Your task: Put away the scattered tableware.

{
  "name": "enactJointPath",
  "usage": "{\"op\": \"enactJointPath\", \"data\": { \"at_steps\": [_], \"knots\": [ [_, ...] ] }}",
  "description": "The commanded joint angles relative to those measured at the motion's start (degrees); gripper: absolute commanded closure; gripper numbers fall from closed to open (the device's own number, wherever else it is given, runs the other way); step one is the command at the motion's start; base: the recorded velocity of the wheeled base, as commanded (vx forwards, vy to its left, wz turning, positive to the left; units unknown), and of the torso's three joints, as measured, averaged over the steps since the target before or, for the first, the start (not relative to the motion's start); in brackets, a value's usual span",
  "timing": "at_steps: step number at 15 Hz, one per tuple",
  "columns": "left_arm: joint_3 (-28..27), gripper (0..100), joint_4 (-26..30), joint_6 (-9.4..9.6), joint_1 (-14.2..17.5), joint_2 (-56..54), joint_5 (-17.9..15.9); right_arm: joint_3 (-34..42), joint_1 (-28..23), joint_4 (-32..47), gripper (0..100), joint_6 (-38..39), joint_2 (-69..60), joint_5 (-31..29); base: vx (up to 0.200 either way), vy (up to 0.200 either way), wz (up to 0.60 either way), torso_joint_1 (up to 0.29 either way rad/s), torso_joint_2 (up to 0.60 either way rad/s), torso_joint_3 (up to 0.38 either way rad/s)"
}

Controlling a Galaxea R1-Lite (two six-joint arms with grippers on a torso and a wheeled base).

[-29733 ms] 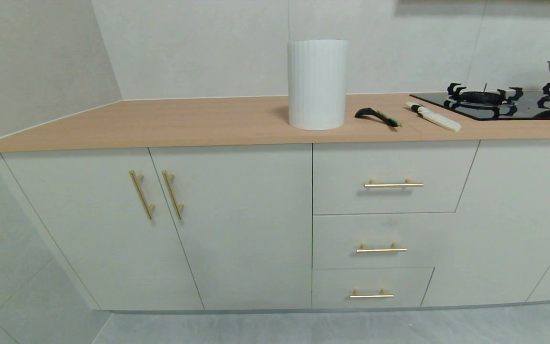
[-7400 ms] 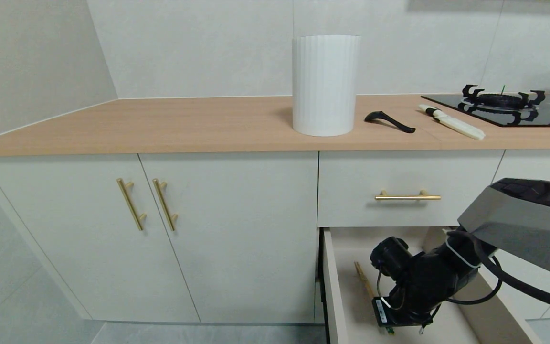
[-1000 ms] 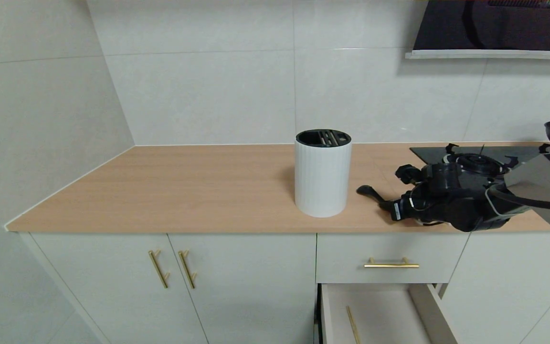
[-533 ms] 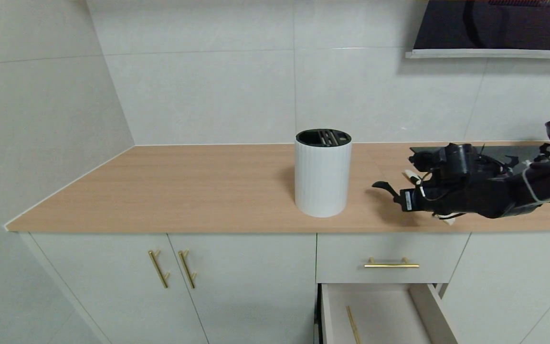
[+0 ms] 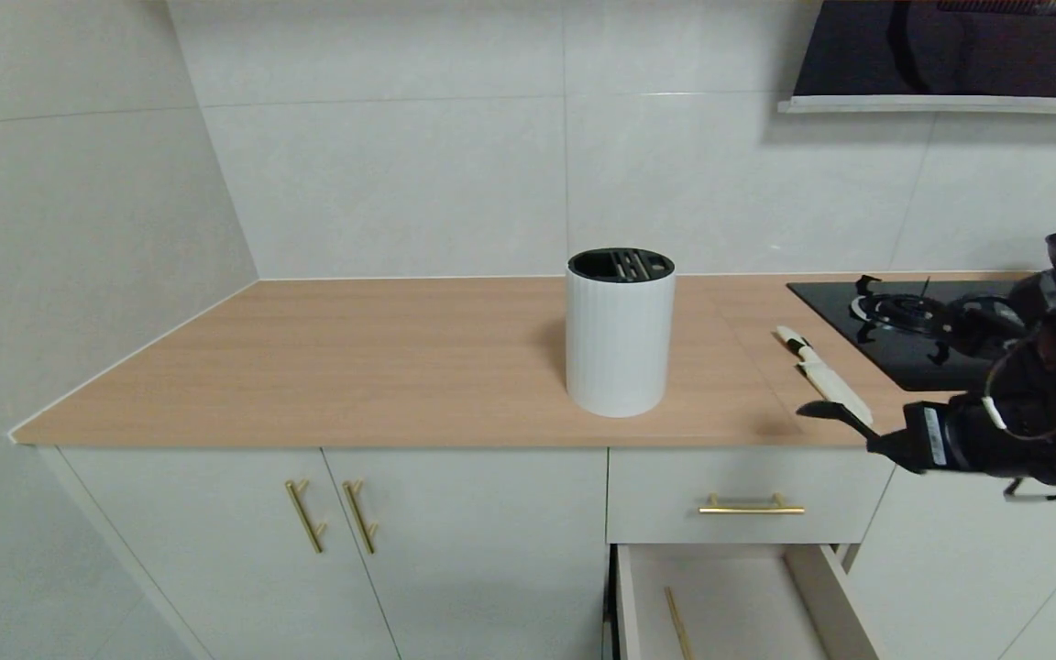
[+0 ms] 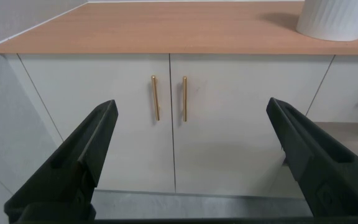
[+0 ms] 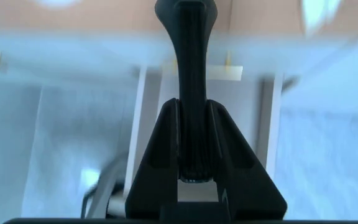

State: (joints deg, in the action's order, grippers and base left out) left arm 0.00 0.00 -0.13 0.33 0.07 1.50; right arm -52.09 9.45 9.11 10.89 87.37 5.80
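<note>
Firmly pinched at its handle by right fingers (image 7: 161, 146): black spoon (image 5: 824, 412), off the table (image 5: 400, 367) edge, likely bound for open drawer (image 5: 643, 605). Left fingers (image 6: 79, 162) wide apart, empty.

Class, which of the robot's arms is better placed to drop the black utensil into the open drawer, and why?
Right. The right gripper is shut on the black utensil, past the counter edge, higher than the open drawer; the left gripper is open, facing the cabinet doors.
</note>
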Motion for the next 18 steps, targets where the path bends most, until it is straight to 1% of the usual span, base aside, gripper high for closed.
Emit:
{"op": "enactJointPath", "data": {
  "at_steps": [1,6,8,10,15,18],
  "knots": [
    [0.0,0,0.0,-0.04,0.0,0.0,0.1,7.0,0.0,1.0,100,0.2,-8.8,0.6,0.000,0.000,0.00,0.000,0.00,0.000],
    [0.0,0,0.0,-0.04,0.0,0.0,0.0,8.9,0.0,0.9,100,-0.5,-2.6,0.3,0.000,0.000,0.00,0.000,0.00,0.000],
    [0.0,0,0.0,-0.04,0.0,0.0,0.0,10.0,0.0,-1.9,100,-0.5,-0.1,-0.6,0.000,0.000,0.00,0.000,0.00,0.000],
    [0.0,0,0.0,-0.04,0.0,0.0,0.1,10.5,0.0,-4.2,100,-0.4,0.3,-1.6,0.000,0.000,0.00,0.000,0.00,0.000],
    [0.0,0,0.0,-0.04,0.0,0.0,0.0,10.8,0.0,-4.3,100,-0.5,0.1,-1.7,0.000,0.000,0.00,0.000,0.00,0.000],
    [0.0,0,0.0,-0.04,0.0,0.0,0.0,10.9,0.0,-4.3,100,-0.5,0.0,-1.7,0.000,0.000,0.00,-0.123,0.29,0.175]
  ]
}}
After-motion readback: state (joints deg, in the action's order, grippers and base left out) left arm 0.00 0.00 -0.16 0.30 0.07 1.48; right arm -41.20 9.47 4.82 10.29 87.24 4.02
